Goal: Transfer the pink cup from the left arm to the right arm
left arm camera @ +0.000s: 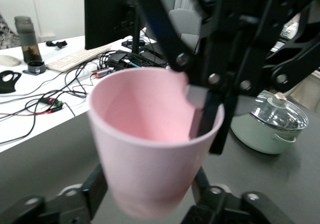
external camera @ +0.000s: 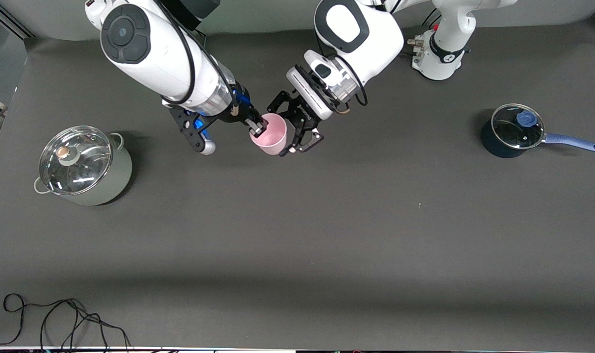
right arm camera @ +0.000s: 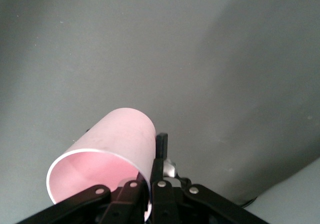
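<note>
The pink cup (external camera: 273, 137) hangs tilted in the air over the table's middle, toward the robots' bases. My right gripper (external camera: 257, 126) is shut on the cup's rim, with one finger inside the mouth and one outside. In the right wrist view the cup (right arm camera: 120, 134) lies on its side with its wall pinched in the right gripper (right arm camera: 152, 156). My left gripper (external camera: 290, 130) stands open around the cup's lower body. In the left wrist view its fingers (left arm camera: 96, 184) flank the cup (left arm camera: 145, 134) near its base.
A pale green pot with a glass lid (external camera: 84, 166) stands toward the right arm's end of the table. A dark blue saucepan with a lid and long handle (external camera: 515, 130) stands toward the left arm's end. A black cable (external camera: 57, 318) lies along the edge nearest the front camera.
</note>
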`<action>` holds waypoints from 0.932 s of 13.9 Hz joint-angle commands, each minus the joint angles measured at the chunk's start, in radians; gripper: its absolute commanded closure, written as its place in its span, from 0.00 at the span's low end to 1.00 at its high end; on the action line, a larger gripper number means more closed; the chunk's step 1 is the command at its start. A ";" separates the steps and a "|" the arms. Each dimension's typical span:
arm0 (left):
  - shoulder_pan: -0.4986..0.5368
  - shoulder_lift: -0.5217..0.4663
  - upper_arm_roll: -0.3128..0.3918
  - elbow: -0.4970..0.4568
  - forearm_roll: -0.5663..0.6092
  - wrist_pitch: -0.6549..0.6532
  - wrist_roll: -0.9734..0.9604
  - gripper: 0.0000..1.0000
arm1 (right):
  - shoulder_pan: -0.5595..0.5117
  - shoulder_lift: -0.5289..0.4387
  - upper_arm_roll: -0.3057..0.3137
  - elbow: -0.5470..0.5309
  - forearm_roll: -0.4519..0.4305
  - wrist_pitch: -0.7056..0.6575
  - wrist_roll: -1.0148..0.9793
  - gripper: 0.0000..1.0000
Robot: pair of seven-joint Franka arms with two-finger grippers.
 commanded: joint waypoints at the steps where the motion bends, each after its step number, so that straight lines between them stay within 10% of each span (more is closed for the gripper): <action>1: 0.003 -0.015 0.009 -0.001 -0.016 0.008 -0.039 0.01 | -0.015 0.003 0.000 0.029 -0.009 -0.025 -0.010 1.00; 7: 0.080 0.006 0.016 -0.021 -0.011 -0.014 -0.102 0.01 | -0.127 -0.038 -0.018 0.012 -0.012 -0.113 -0.367 1.00; 13: 0.284 0.031 -0.002 -0.109 -0.008 -0.226 -0.102 0.01 | -0.134 -0.066 -0.247 -0.026 -0.128 -0.272 -0.956 1.00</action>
